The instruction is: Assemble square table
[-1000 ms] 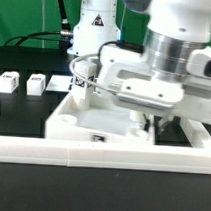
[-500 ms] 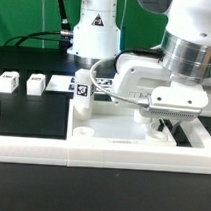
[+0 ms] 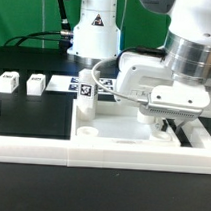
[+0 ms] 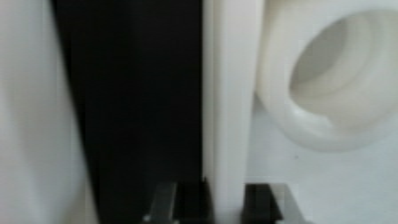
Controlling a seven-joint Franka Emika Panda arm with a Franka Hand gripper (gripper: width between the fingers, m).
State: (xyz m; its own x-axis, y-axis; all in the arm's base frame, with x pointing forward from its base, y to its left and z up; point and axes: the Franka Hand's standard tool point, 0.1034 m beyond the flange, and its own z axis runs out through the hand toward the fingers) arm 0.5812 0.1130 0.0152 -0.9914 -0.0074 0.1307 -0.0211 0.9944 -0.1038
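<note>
Straddling the rim of the large white plastic square slab (image 3: pixel 117 127), the jaws of the gripper (image 3: pixel 170 125) flank it. They pinch it by the rim.

A green backdrop (image 3: pixel 23 9) is hanging at the rear, a black cable (image 3: pixel 27 36) is trailing before it, and even light is falling on the black tabletop (image 3: pixel 99 188).

Much of the scene is masked or out of focus.
In the exterior view the arm (image 3: pixel 186 58) covers the part of the square table (image 3: pixel 118 124) toward the bench's far edge, and the gripper (image 3: pixel 170 130) tips are small and dark. The wrist view is blurred; a round hole (image 4: pixel 347 80) is cut by the picture's edge.
</note>
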